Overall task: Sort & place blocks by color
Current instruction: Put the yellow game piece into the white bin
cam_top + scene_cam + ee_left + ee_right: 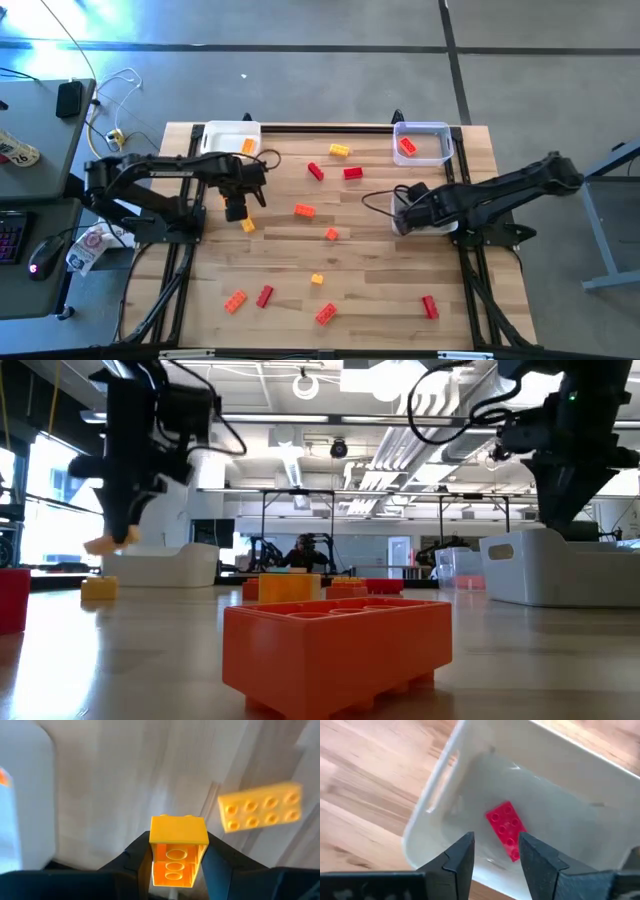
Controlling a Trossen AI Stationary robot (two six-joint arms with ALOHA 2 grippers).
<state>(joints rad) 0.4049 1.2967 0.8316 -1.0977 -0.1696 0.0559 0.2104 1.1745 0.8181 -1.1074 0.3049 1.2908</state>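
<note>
High view, left gripper (237, 207): at 9 o'clock of the table (380, 290), just beside a loose yellow block (248, 225); grip not readable from above.
High view, right gripper (403, 207): at 3 o'clock, over a third tray (440, 229).
High view, white tray (222, 133): 11 o'clock corner; one orange block (248, 146) inside.
High view, clear tray (440, 130): 1 o'clock corner; one red block (407, 146) inside.
High view, blocks (304, 210): ten or so, red, orange and yellow, scattered from centre to the 6 o'clock edge; unsorted.
Low view, held block (103, 545): hanging under the left gripper, clear of the tabletop.
Left wrist view, fingers: clamped on the held block, yellow, pinched low on its body; loose yellow block near, apart.
Right wrist view, fingers: apart, nothing between them; poised above the third tray.
Right wrist view, third tray contents: second red block (506, 829), lying flat on the floor.
Risk 1: slip or twist of the held block in transit; cause, narrow purchase on one end.
Risk 2: colour mix; cause, no tray seen holding yellow, nearest tray already orange.
Risk 3: red split across two trays; cause, one red in each.
</note>
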